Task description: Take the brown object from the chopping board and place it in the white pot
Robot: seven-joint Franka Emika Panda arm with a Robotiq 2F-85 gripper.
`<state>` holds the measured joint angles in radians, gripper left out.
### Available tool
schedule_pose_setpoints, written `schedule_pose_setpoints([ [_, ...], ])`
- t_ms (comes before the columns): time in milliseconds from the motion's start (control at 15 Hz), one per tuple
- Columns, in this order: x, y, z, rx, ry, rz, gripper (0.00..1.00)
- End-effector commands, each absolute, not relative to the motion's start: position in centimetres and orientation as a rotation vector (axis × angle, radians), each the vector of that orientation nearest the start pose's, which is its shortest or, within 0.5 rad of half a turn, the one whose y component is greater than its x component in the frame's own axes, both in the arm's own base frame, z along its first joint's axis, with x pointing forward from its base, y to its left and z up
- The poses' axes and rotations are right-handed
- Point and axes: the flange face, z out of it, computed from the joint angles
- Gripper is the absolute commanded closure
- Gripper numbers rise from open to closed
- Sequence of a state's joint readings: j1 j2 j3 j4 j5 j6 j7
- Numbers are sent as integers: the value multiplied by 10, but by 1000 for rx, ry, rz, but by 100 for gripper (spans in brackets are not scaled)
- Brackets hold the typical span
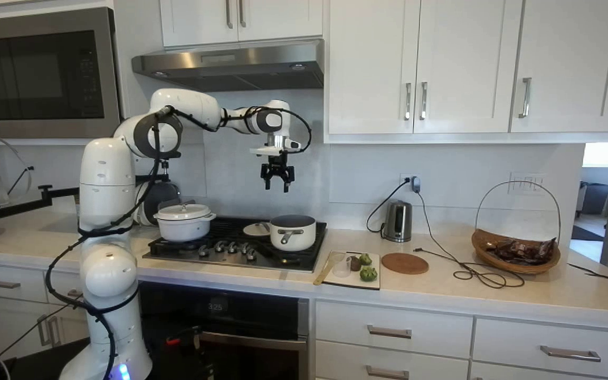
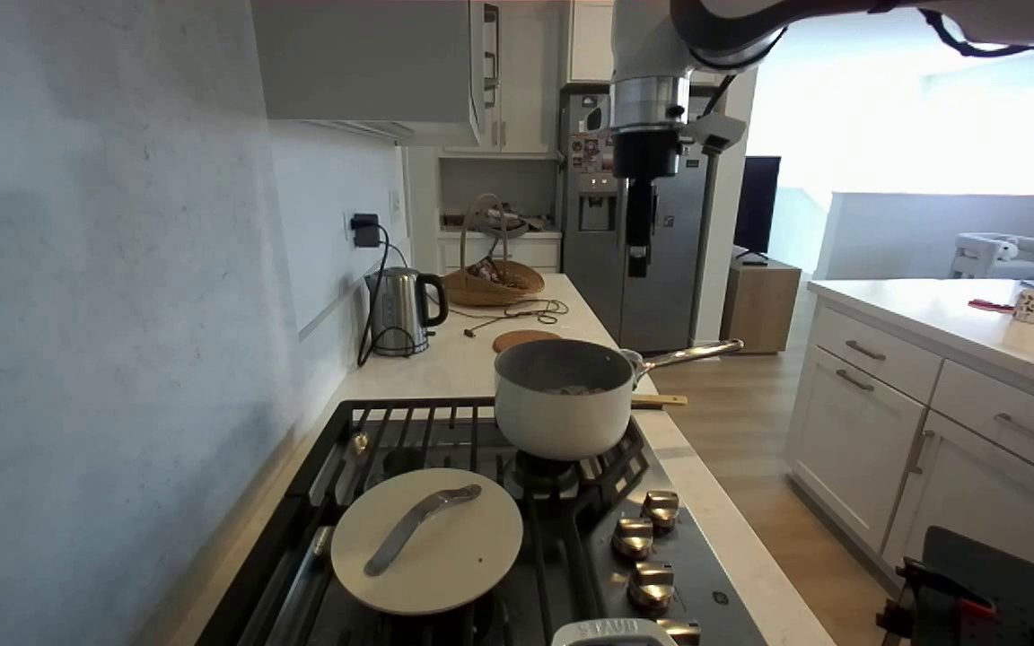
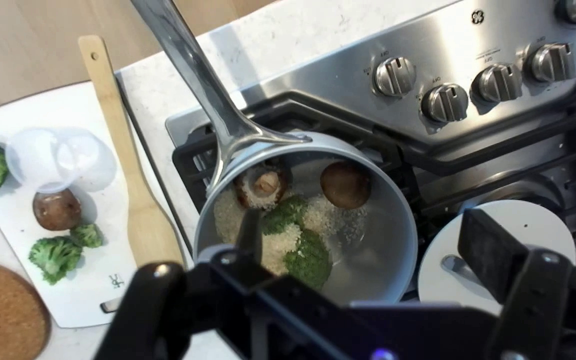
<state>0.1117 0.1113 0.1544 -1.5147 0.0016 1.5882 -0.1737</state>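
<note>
The brown object is a brown mushroom (image 3: 58, 210) lying on the pale chopping board (image 3: 110, 215). In an exterior view the mushroom (image 1: 355, 263) and board (image 1: 343, 281) are on the counter right of the stove. The white pot (image 1: 296, 240) stands on the stove, handle towards the counter front; it also shows in an exterior view (image 2: 562, 422). In the wrist view the pot (image 3: 380, 250) holds two mushrooms (image 3: 345, 185), green broccoli (image 3: 308, 260) and pale grains. My gripper (image 1: 277, 184) is open and empty, high above the stove and pot; its fingers (image 3: 368, 245) are wide apart.
On the board are a wooden spatula (image 3: 118, 145), a clear cup (image 3: 40, 160) touching or beside the mushroom, and broccoli (image 3: 55, 257). A brown disc (image 1: 405, 263), kettle (image 1: 398, 221), pot lid (image 2: 427, 543) and domed pot (image 1: 184, 224) stand around. A range hood (image 1: 230, 66) hangs above.
</note>
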Motion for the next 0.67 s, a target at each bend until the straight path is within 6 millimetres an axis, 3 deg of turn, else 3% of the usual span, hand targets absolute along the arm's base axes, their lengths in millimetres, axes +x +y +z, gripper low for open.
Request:
schedule_pose_setpoints([
  [0,566,145,596,-3054,-667,70,0],
  [600,561,137,604,-3062,-648,79,0],
])
